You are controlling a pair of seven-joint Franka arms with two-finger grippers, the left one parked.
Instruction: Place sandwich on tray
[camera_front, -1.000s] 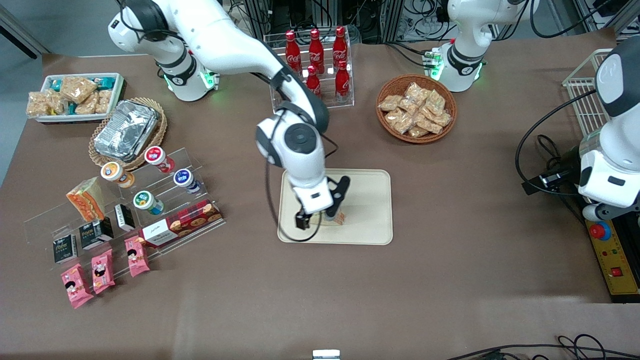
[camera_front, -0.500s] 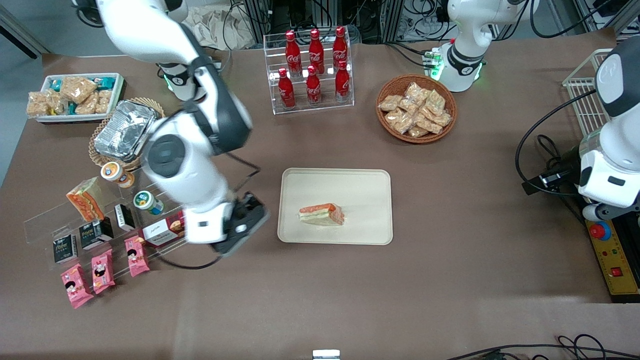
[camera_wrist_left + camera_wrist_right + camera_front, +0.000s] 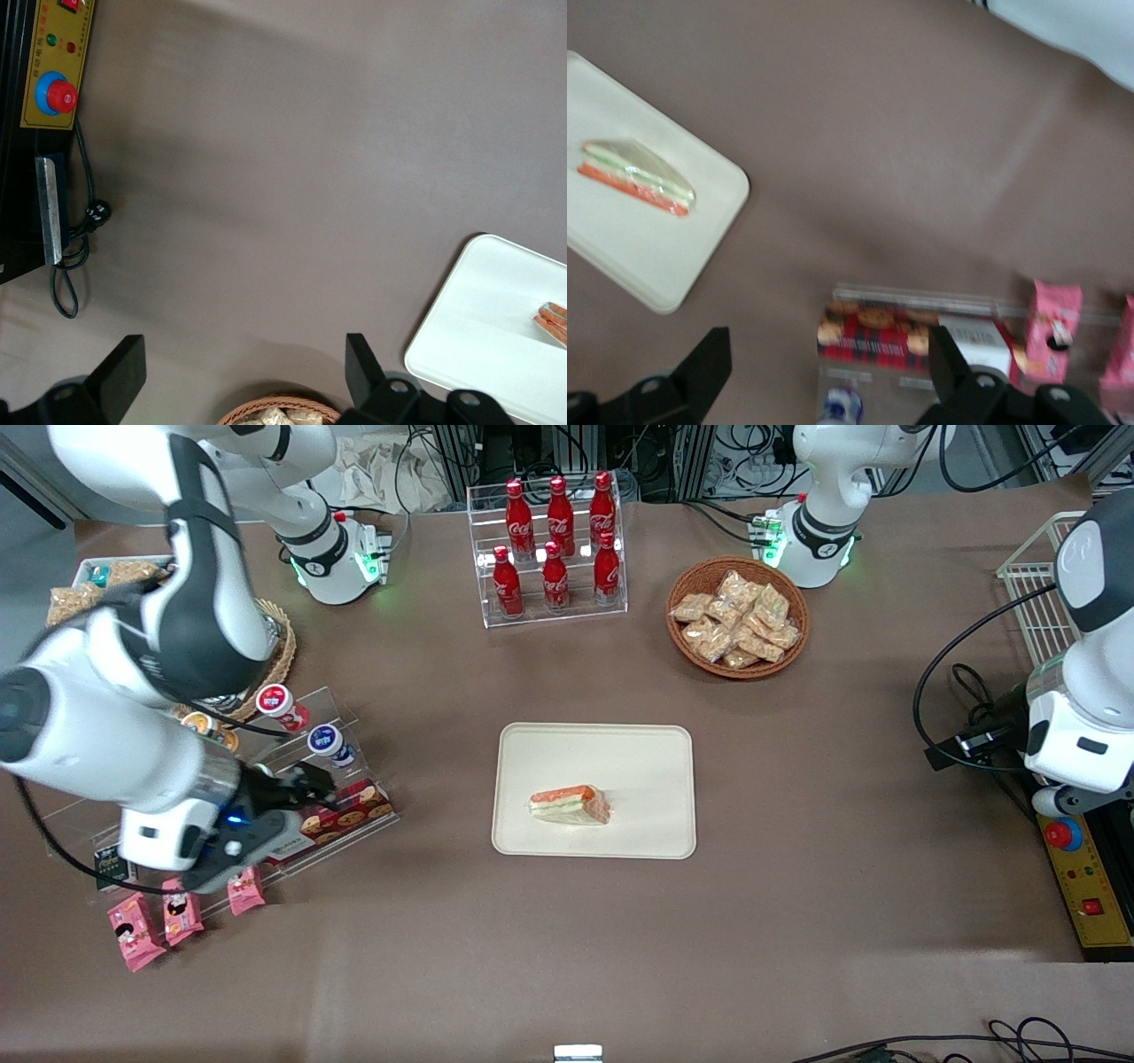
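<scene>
The sandwich (image 3: 570,804) is lying on the tray (image 3: 647,757), its layered orange-red, white and pale green edge facing up, in the part of the tray nearer the front camera, with nothing touching it. The tray is sitting flat on the brown table (image 3: 797,921) near its middle. In the right wrist view the sandwich (image 3: 636,176) is showing as a wrapped wedge on the cream tray (image 3: 700,230). The gripper (image 3: 306,786) is hanging well apart from the tray, toward the working arm's end of the table, above the clear stepped display rack (image 3: 350,713) and over the red plaid cookie box (image 3: 341,815). Its fingers (image 3: 707,365) are spread wide and are holding nothing; the cookie box (image 3: 873,336) is lying in the gap between them. Pink snack packs (image 3: 137,930) are lying at the rack's edge nearest the front camera.
</scene>
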